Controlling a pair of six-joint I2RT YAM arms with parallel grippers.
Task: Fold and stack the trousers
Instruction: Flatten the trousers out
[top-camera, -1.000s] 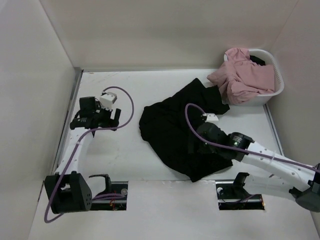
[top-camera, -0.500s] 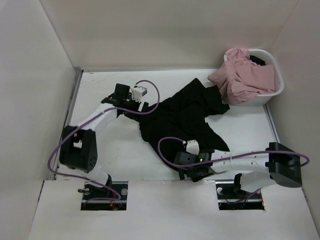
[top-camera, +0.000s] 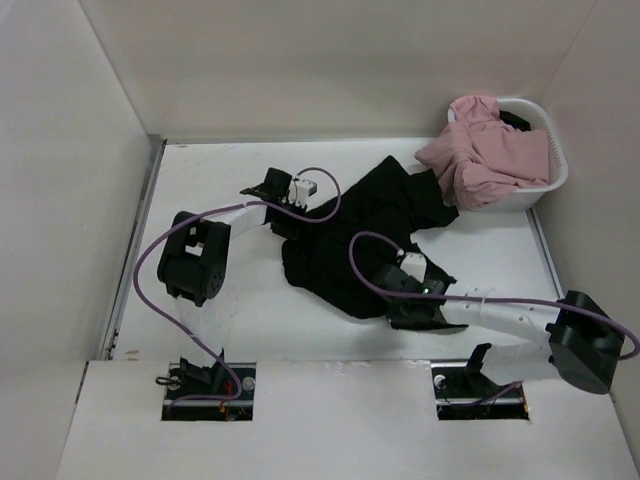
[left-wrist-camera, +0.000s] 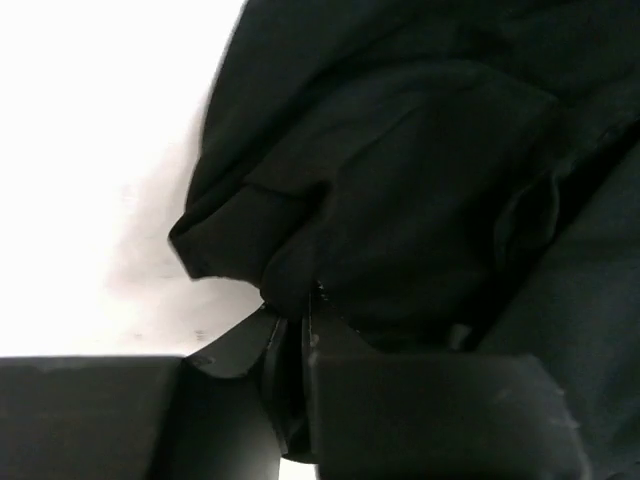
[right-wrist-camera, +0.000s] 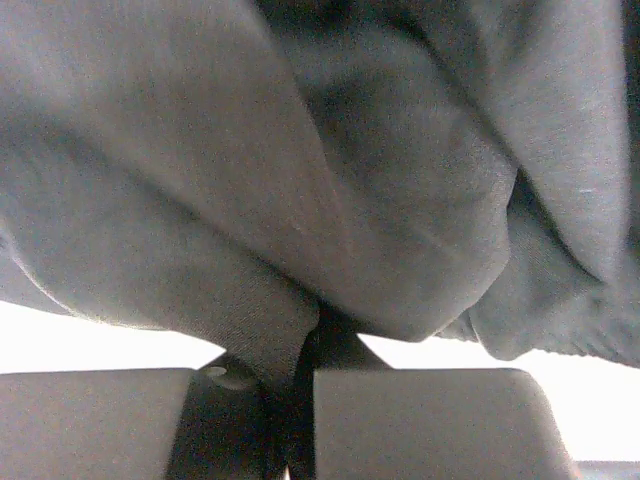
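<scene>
The black trousers (top-camera: 350, 235) lie crumpled in the middle of the table, one part reaching back toward the basket. At their left edge, my left gripper (top-camera: 288, 212) is shut on a fold of the black cloth; the left wrist view shows the fabric (left-wrist-camera: 400, 180) pinched between the closed jaws of that gripper (left-wrist-camera: 305, 300). My right gripper (top-camera: 392, 298) is shut on the trousers' near edge. Its wrist view is filled by the bunched cloth (right-wrist-camera: 330, 170), with a hem clamped in the gripper (right-wrist-camera: 305, 335). The drawstring is hidden.
A white basket (top-camera: 556, 182) stands at the back right with pink garments (top-camera: 485, 150) spilling over its rim, next to the far tip of the trousers. Walls close in the table on the left, back and right. Purple cables loop over both arms.
Both arms have swung in to the trousers, and both grippers have gone from open to shut on the cloth. The fabric is now bunched more tightly toward the middle.
</scene>
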